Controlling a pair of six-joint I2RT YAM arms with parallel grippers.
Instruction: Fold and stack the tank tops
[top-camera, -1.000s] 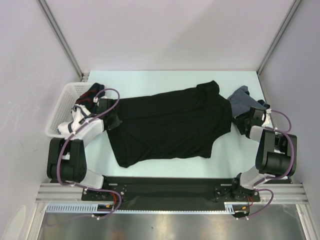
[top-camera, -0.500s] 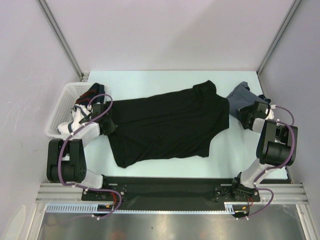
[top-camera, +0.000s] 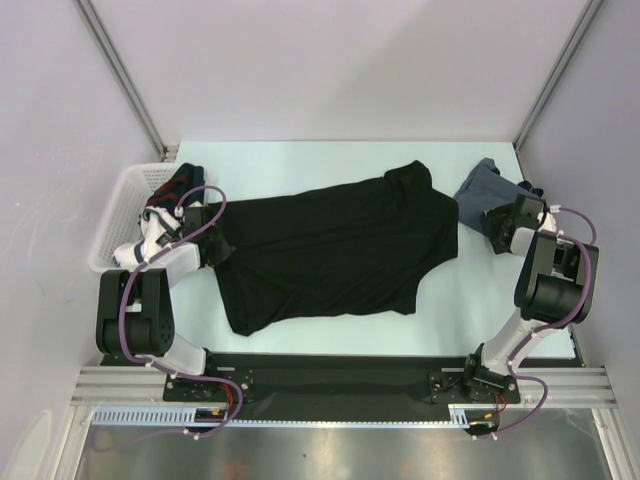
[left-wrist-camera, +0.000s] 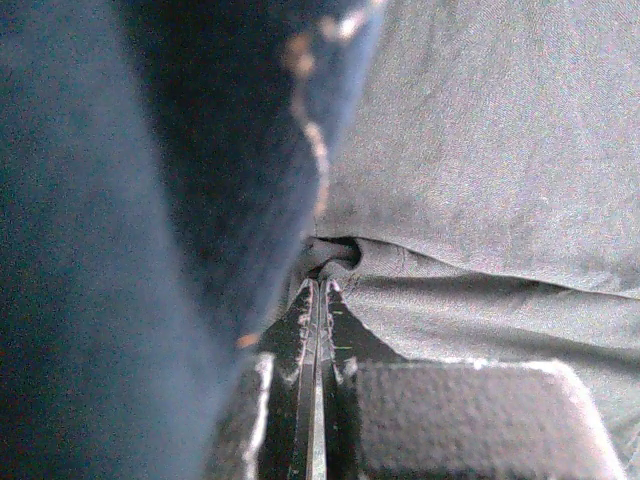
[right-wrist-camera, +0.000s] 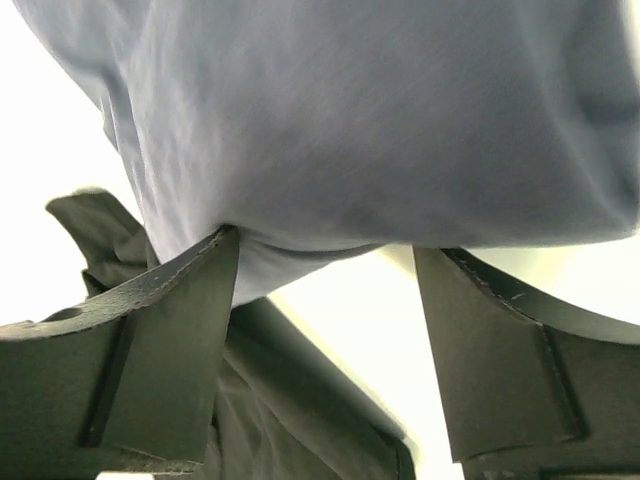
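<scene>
Black tank top (top-camera: 335, 250): your left gripper (left-wrist-camera: 320, 290) clamps its left edge, probably to pull it flat; right gripper (right-wrist-camera: 328, 246) spread wide, touching the blue-grey tank top (right-wrist-camera: 380, 120).

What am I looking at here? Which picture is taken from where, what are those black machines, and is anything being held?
The black machines are robot arms, a left arm and a right arm, bolted to the near edge of a table. Each ends in a two-finger gripper. The wide picture looks down from above. The two close-ups come from small cameras on the wrists.

A black tank top lies spread across the middle. A blue-grey tank top lies bunched at the far right. At the left stands a white basket with more clothes in it.

The left gripper sits at the black top's left edge, and its close-up shows the fingers closed on a fold of that cloth. The right gripper is open, with the blue-grey cloth at its fingertips but not pinched.
</scene>
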